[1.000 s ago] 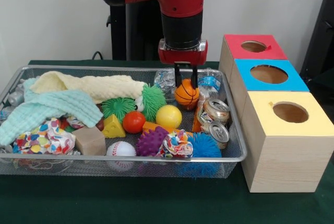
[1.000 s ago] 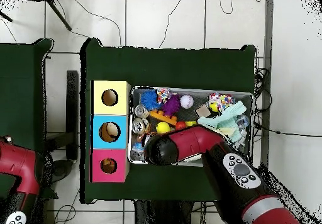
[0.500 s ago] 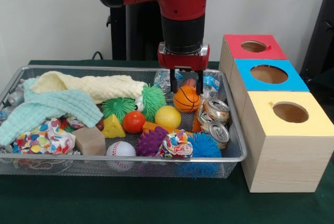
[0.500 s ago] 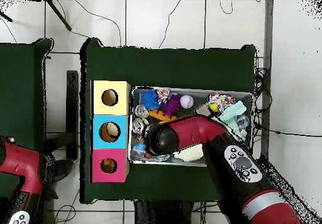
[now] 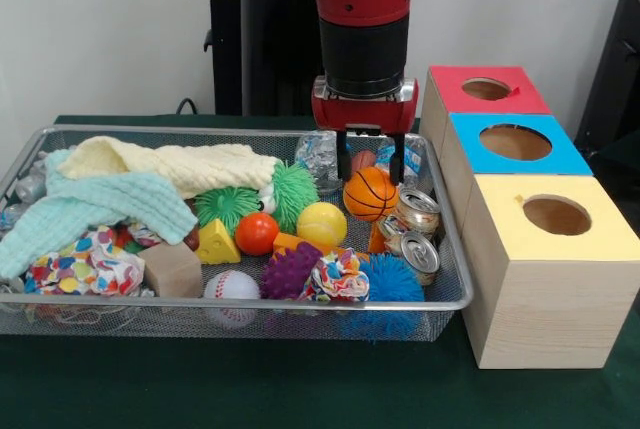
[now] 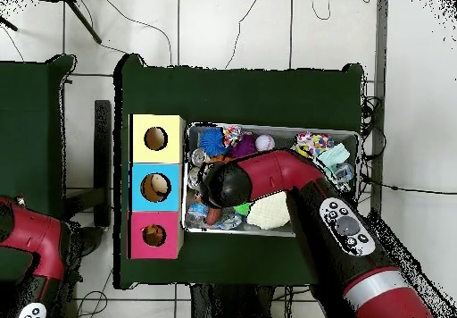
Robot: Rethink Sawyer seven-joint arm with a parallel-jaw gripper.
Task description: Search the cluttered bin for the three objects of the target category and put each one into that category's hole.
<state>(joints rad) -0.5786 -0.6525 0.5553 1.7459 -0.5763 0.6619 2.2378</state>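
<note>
Over the wire bin's [image 5: 240, 301] right end, the pincer [image 5: 370, 171] stands parted just above the small basketball [image 5: 370, 193], touching nothing, so closing off-centre could squirt it among the crushed cans [image 5: 414, 229] beside the red [image 5: 484, 89], blue [image 5: 515, 141] and yellow [image 5: 555, 215] holed boxes.

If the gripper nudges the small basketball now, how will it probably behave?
The small basketball is round, so it would probably roll. It sits on top of the cans, an uneven support, so it may slip down toward the yellow ball. The gripper straddles its top with fingers spread, so the ball is not held.
</note>
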